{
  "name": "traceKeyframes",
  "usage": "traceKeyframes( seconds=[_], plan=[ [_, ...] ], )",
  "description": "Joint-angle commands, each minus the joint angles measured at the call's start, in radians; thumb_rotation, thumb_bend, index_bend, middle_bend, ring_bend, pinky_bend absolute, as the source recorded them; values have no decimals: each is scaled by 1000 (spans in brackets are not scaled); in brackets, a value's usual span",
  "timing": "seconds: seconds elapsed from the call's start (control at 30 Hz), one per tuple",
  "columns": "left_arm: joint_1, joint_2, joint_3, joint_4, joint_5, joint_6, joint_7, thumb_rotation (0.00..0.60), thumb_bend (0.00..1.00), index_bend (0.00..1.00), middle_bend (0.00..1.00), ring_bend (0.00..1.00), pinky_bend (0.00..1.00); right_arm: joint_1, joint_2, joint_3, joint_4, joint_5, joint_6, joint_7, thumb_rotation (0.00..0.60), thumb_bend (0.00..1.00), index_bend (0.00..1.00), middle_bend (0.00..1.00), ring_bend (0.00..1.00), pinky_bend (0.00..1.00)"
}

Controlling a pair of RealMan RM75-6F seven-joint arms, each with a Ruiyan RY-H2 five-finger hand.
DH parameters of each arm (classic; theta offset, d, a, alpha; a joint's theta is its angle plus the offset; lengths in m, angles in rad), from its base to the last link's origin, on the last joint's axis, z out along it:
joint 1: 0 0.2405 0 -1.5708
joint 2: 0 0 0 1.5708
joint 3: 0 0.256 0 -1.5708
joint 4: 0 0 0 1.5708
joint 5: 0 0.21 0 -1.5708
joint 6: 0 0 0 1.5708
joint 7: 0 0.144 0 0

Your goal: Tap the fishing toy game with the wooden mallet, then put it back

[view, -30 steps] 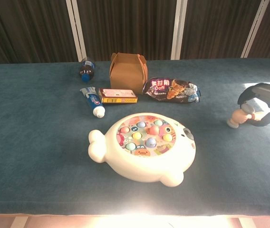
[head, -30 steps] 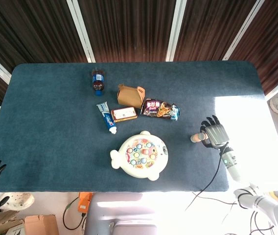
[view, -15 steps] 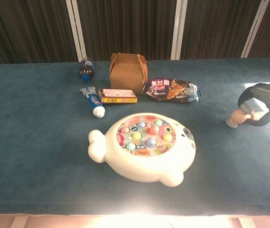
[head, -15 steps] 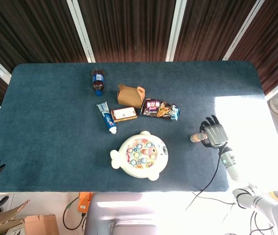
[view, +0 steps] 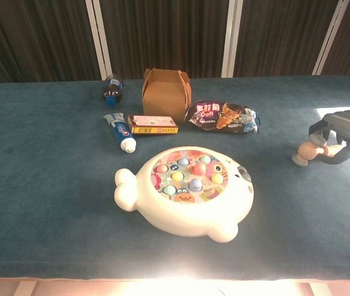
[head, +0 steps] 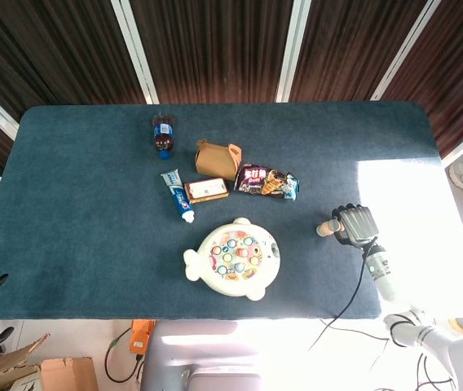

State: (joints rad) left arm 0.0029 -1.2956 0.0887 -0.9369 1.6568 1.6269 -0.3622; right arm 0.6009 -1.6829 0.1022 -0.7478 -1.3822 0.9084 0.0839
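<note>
While curled, apparently gripping wooden mallet point(view: 305, 152) near table's right edge, right hand point(view: 342, 137): lift clear, swing toward fishing toy game point(view: 186, 190).

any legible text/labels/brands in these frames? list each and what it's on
None reads cleanly.
Snack bag: large white print, partly Chinese characters, too blurred to quote.
Toothpaste tube: blue and red logo, unreadable.
Small flat box: print too small to read.
Bottle: blue label, blurred.
Brown carton: no print visible.
Fishing toy game: coloured pictures only, no text visible.
</note>
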Motion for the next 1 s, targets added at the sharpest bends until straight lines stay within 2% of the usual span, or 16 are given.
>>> traceKeyframes(
  seconds=[0.03,0.23,0.5,0.67,1.0],
  plan=[
    [0,0,0,0,0,1,-1,600,133,0,0,0,69,0,-8,2,9,1,2,2,600,373,762,473,361,508],
    [0,1,0,0,3,4,1,600,133,0,0,0,69,1,-27,2,33,-3,7,6,600,383,834,538,425,577],
    [2,4,0,0,2,5,-1,600,133,0,0,0,69,3,-54,6,67,-1,10,4,600,425,901,592,488,611],
    [3,6,0,1,3,7,-3,600,133,0,0,0,69,0,-74,14,92,-6,43,27,600,446,979,647,528,641],
    [5,8,0,2,7,16,-5,600,134,0,0,0,69,-3,-58,22,96,-25,103,51,600,460,996,659,539,648]
  ],
)
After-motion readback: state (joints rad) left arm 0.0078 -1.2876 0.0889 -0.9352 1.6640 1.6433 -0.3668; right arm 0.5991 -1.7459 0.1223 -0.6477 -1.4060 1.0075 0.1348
